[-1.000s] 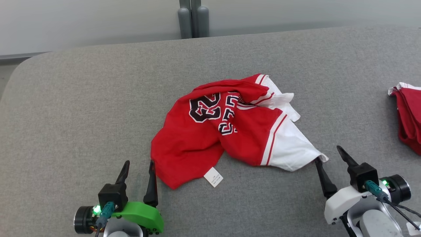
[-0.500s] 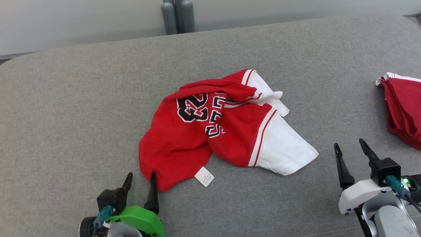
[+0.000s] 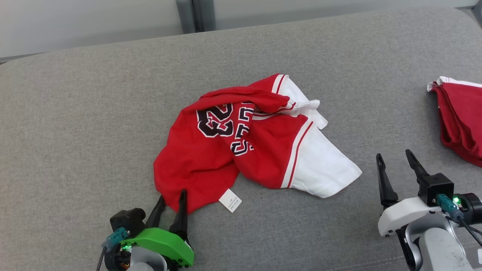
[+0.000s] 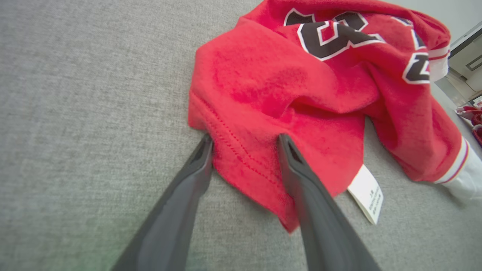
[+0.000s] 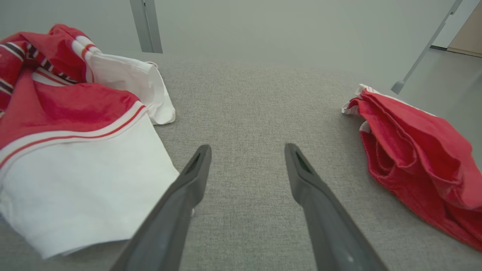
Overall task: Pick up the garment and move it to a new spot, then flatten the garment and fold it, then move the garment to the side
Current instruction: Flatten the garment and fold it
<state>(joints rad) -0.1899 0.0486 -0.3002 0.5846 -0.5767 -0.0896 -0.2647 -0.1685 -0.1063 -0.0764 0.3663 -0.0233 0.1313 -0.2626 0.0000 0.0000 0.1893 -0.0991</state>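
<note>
Two hands are out over the grey bench (image 3: 75,113). On the left, near the bench's front edge, the left hand (image 3: 173,195) is open. Its two fingers sit on either side of the near red corner of the garment (image 3: 211,158), one at the edge of the cloth and one on top of it. They have not squeezed shut on it yet.

The garment is a red shirt with big dark numbers and a white part (image 3: 324,165). It lies in a crumpled heap in the middle of the bench. It looks soft, thin and light, so it will likely droop and bunch up when lifted. The stitched hem at that near corner looks like a good place to hold, since it is thicker. A white tag (image 3: 230,200) sticks out just beside it.

Further right, the white part ends in a point. That could be the second place to grab.

The right hand (image 3: 393,154) is open too, over bare bench near that white point, holding nothing.

Another red cloth (image 3: 459,116) lies at the bench's right edge, so there is less room there. The left side and the back of the bench have lots of room.
</note>
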